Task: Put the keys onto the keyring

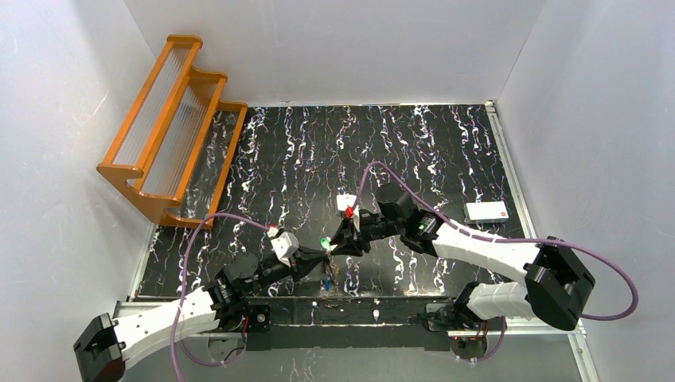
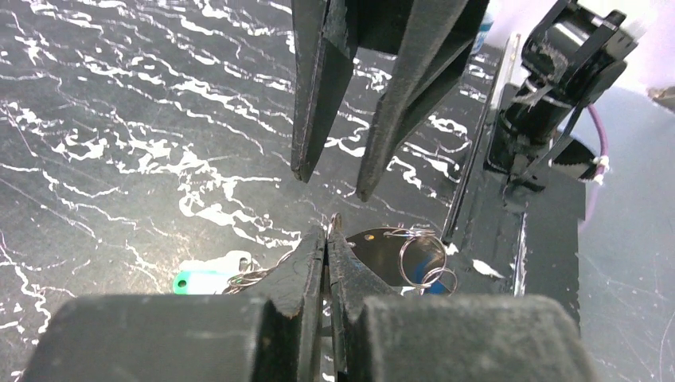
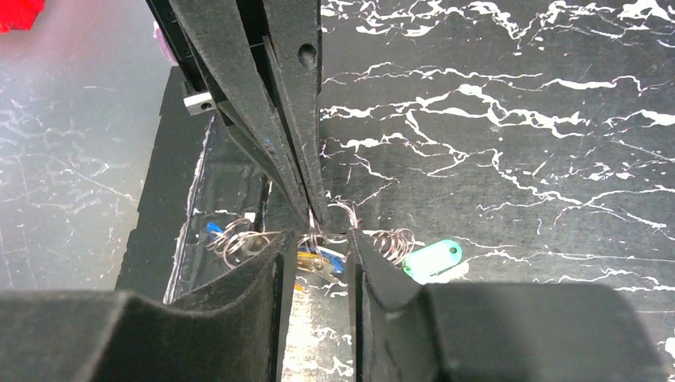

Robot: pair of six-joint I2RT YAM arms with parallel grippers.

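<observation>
My left gripper point(image 1: 321, 257) point(image 2: 328, 231) is shut on a thin wire ring of the keyring. Its silver oval fob point(image 2: 374, 248) hangs just right of the fingers, with loose rings point(image 2: 422, 259) on it. A green-headed key point(image 2: 199, 281) point(image 3: 432, 259) point(image 1: 325, 243) hangs in the air beside coiled rings. My right gripper point(image 1: 340, 244) point(image 3: 316, 239) is open, its fingers either side of the pinched ring. A blue key point(image 3: 334, 263) and a yellow-orange key point(image 3: 306, 259) hang between them. The left gripper's shut fingers point(image 3: 306, 183) meet it from the side.
An orange wooden rack point(image 1: 171, 119) stands at the back left. A white card point(image 1: 486, 211) lies at the right. The black front rail point(image 1: 350, 306) and the arm bases are just below the grippers. White walls enclose the black marbled mat point(image 1: 318, 159).
</observation>
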